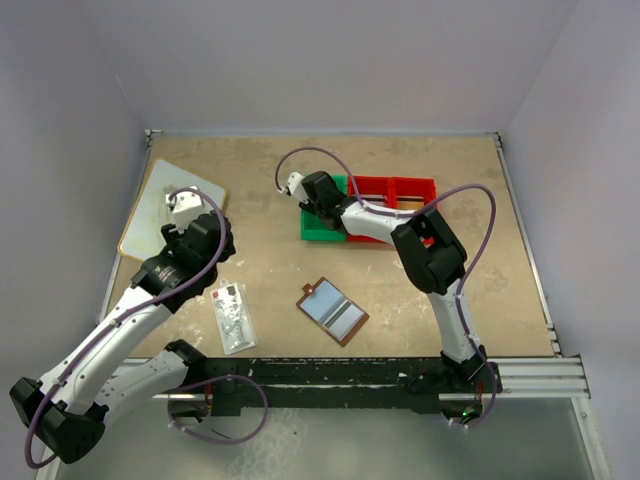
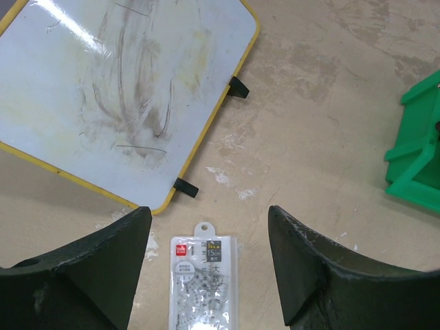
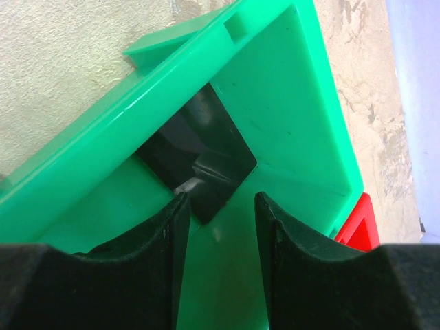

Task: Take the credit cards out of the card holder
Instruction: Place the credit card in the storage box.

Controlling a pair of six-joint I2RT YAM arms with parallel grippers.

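Left pincer (image 2: 207, 213) gapes above packet (image 2: 204, 278) marked "15cm"; right pincer (image 3: 221, 201) gapes over green bin (image 3: 295, 103).

Right gripper (image 3: 221, 199) parted at dark card (image 3: 199, 148) inside green bin (image 3: 295, 103)

The table (image 1: 400, 281) has a mottled beige-tan top, scuffed with paler patches, and pale walls close it in on three sides. The card holder (image 1: 333, 311) lies open and flat on it toward the near edge, set at a slant, with its bluish-grey pockets facing up inside a brown rim. Left of the card holder, near it but apart, a clear speckled packet (image 1: 231, 318) lies flat with a red mark at its far end. Farther left and beyond the card holder, a yellow-rimmed whiteboard (image 1: 150, 215) lies flat, smeared with old marker. Beyond the card holder stands a green bin (image 1: 322, 232), and red bins (image 1: 395, 190) sit against its right side.
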